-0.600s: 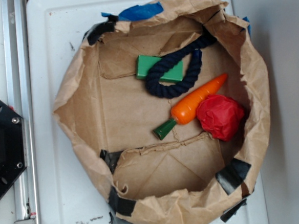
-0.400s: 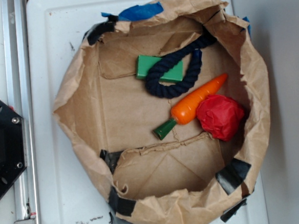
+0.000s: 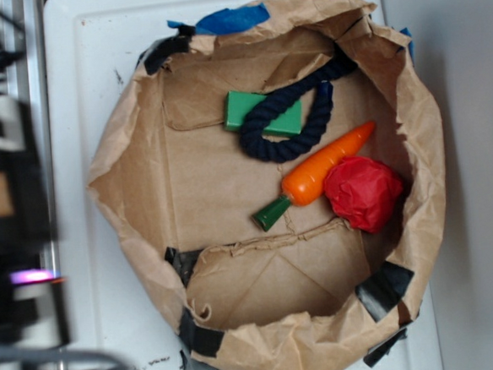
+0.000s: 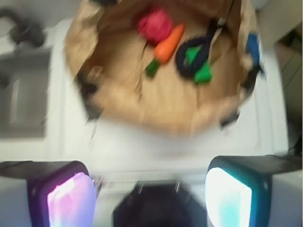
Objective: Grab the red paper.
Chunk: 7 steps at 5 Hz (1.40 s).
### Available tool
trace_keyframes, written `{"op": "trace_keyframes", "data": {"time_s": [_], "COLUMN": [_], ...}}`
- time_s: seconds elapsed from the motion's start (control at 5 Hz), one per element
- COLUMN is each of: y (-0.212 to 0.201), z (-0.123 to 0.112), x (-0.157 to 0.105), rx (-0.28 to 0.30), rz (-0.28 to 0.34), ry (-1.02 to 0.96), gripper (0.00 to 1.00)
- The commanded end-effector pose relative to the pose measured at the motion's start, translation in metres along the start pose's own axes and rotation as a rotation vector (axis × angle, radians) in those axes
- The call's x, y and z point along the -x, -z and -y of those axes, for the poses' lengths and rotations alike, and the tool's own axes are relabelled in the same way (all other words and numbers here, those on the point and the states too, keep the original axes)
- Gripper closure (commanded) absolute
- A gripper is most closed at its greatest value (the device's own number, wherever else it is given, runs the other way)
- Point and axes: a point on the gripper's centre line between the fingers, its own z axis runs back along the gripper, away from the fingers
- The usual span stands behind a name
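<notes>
The red paper is a crumpled bright red ball lying inside a low brown paper bag, against its right wall. An orange toy carrot touches its left side. In the wrist view the red paper shows far ahead at the top, beside the carrot. My gripper is open, its two glowing pads wide apart with nothing between them. It hangs over the white surface outside the bag, well short of the paper. In the exterior view my arm is a dark blur at the left edge.
A dark blue rope loops over a green block at the back of the bag. The bag's crumpled walls stand raised all round, patched with black tape and blue tape. It rests on a white table.
My arm has swung into the exterior view at the left edge, blurred by motion and covering the black base. Nothing inside the bag has moved.
</notes>
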Motion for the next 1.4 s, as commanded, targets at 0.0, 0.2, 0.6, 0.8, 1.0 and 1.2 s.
{"op": "trace_keyframes", "data": {"time_s": [0.0,0.2,0.6,0.8,1.0,1.2], "y": [0.034,0.055,0.055,0.055,0.085,0.112], "z": [-0.017,-0.024,-0.024,-0.024,-0.011,0.003], "x": [-0.095,-0.113,-0.113,-0.113,-0.106,-0.091], "rx": [-0.060,-0.092,-0.092,-0.092,-0.146,-0.147], "rz": [0.131,0.148,0.148,0.148,0.157,0.153], "ry": [0.131,0.204,0.204,0.204,0.249,0.283], "gripper": [0.00,0.00,0.00,0.00,0.00,0.00]}}
